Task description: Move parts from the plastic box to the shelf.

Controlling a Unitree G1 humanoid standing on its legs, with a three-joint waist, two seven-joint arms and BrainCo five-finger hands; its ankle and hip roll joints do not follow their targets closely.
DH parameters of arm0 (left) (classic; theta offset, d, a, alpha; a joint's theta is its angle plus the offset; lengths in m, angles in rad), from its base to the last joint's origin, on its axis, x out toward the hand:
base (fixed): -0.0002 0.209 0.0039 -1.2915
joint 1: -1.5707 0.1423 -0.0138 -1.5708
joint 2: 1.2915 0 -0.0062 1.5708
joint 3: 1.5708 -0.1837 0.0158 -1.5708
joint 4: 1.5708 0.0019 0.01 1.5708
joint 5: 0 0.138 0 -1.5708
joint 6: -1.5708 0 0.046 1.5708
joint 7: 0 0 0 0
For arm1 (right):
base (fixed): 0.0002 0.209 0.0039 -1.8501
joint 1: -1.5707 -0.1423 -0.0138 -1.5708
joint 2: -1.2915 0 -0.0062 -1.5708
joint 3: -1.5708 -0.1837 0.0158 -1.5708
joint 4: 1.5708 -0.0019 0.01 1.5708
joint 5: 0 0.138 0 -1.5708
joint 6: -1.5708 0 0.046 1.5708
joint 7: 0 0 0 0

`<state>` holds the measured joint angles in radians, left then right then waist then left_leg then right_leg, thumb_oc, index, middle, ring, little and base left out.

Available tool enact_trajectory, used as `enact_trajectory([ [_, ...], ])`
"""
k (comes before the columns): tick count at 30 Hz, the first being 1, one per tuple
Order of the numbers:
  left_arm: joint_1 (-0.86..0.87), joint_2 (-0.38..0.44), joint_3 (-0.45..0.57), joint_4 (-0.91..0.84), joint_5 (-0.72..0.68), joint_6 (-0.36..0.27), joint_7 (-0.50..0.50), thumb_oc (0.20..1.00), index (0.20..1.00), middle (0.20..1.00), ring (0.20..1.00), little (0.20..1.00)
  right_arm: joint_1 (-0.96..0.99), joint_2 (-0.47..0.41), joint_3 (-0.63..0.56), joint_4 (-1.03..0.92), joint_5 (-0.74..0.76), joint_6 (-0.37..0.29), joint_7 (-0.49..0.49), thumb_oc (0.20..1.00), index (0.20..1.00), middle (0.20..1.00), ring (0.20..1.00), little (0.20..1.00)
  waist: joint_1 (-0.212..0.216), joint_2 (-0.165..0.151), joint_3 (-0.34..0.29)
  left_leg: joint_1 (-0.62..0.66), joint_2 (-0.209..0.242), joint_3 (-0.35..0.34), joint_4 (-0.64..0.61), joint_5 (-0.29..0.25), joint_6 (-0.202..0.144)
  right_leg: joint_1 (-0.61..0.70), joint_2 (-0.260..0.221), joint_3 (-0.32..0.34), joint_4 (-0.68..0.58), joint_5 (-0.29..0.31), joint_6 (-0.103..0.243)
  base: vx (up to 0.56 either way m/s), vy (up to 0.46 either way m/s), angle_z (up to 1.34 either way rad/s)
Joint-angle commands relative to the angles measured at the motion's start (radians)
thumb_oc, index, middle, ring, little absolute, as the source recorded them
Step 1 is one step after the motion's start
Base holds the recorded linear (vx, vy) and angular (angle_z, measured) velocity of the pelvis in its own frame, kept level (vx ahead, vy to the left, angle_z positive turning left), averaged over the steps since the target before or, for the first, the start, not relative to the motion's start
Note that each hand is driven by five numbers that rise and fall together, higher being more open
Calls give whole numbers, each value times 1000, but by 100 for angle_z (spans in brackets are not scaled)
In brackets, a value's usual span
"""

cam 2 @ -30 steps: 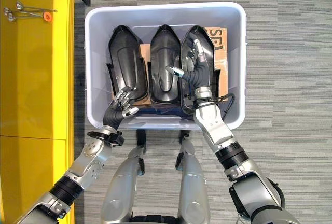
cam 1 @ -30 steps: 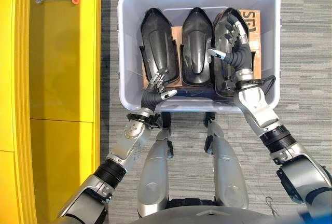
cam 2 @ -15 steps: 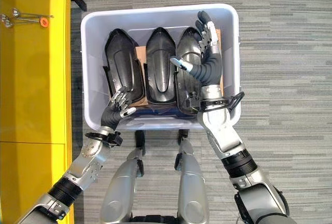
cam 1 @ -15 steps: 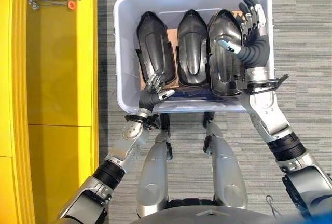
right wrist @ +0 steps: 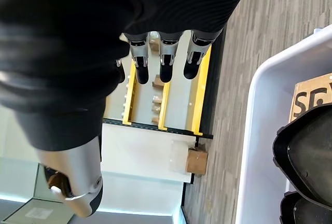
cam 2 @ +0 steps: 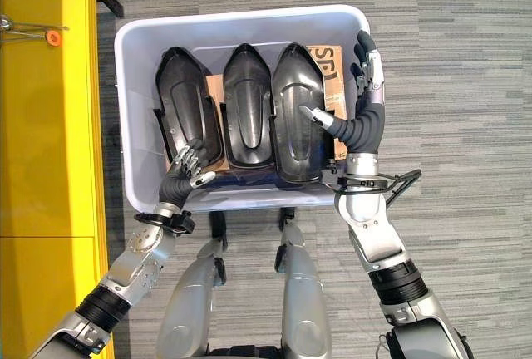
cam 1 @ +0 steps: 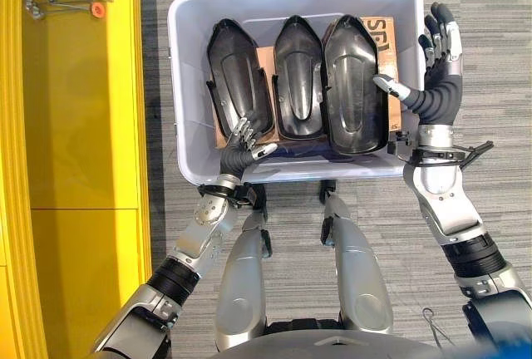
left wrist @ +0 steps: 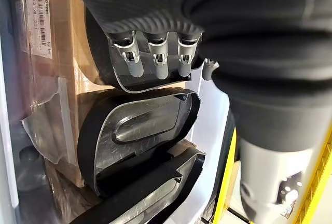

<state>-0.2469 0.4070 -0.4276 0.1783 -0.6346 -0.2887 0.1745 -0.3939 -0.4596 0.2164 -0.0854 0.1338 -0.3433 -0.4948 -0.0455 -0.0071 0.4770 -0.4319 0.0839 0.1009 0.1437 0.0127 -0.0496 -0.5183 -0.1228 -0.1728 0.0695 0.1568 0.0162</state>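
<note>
Three black moulded parts (cam 1: 299, 76) lay side by side in the pale plastic box (cam 1: 187, 85), on brown cardboard (cam 1: 391, 35). The left hand (cam 1: 241, 147) was at the box's near wall, its fingers resting on the near end of the part nearest the yellow shelf (cam 1: 83, 126), seemingly curled over its edge, though that was hard to judge. The right hand (cam 1: 436, 85) was raised at the box's right-hand rim, fingers straight, thumb out, grasping nothing
</note>
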Motion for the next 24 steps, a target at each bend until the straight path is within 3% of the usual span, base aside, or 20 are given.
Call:
enact_trajectory([
  [1, 64, 19, -1, -75, 51, -56, 9, 1000, 1000, 1000, 1000, 1000, 25, -9, -26, -17, 6, -65, -24, 1000, 1000, 1000, 1000, 1000, 10, -16, -76, -38, 78, -35, 33, 17, -56, 41, -102, 52, 100, -99, 136, 0, 0, 0],
  [24, 62, 17, -15, -59, 32, -61, -9, 1000, 1000, 1000, 1000, 1000, -30, 25, 27, 286, 64, -25, -19, 1000, 1000, 1000, 1000, 1000, 24, -9, -72, -45, 87, -34, 39, 16, -56, 30, -98, 50, 105, -97, 134, 0, 0, 0],
])
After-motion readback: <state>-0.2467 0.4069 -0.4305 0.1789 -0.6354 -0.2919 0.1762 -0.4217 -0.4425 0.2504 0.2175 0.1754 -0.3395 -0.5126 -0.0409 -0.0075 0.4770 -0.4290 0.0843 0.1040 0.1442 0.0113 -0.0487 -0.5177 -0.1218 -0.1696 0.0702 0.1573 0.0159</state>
